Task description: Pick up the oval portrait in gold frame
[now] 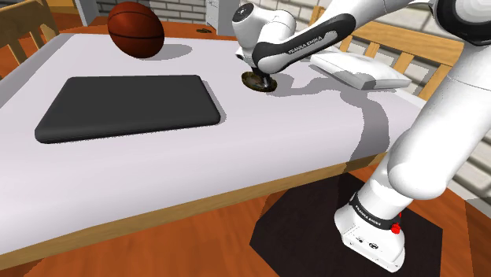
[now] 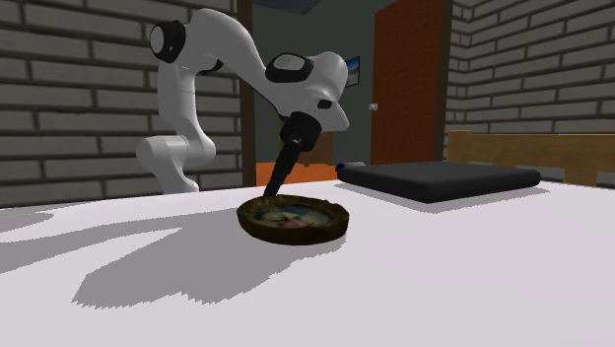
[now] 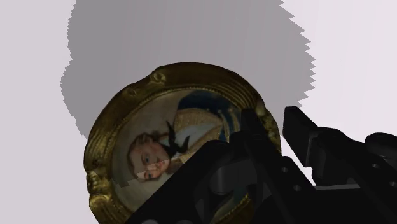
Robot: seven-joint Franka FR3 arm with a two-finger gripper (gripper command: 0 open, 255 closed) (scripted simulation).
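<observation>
Since the gripper (image 3: 272,127) sits low at the portrait (image 3: 168,149), the step in hand looks like the grasp itself: the approach is made and the lift is not yet begun. The portrait lies flat and face up on the white table (image 1: 118,181), well apart from the dark pad (image 1: 130,106) and the ball (image 1: 135,29). Seen from the wrist, the fingers stand a narrow way apart, one over the painted face and the other outside the gold frame, so the rim sits between them. Whether either pad touches it I cannot tell. In the second exterior view a finger comes down at a slant to the frame's far edge. The next move, I judge, calls for closing firmly on that thin rim, then rising straight and slowly. A flat oval held by one edge may tip or slip, so the squeeze should be sure before lifting.
</observation>
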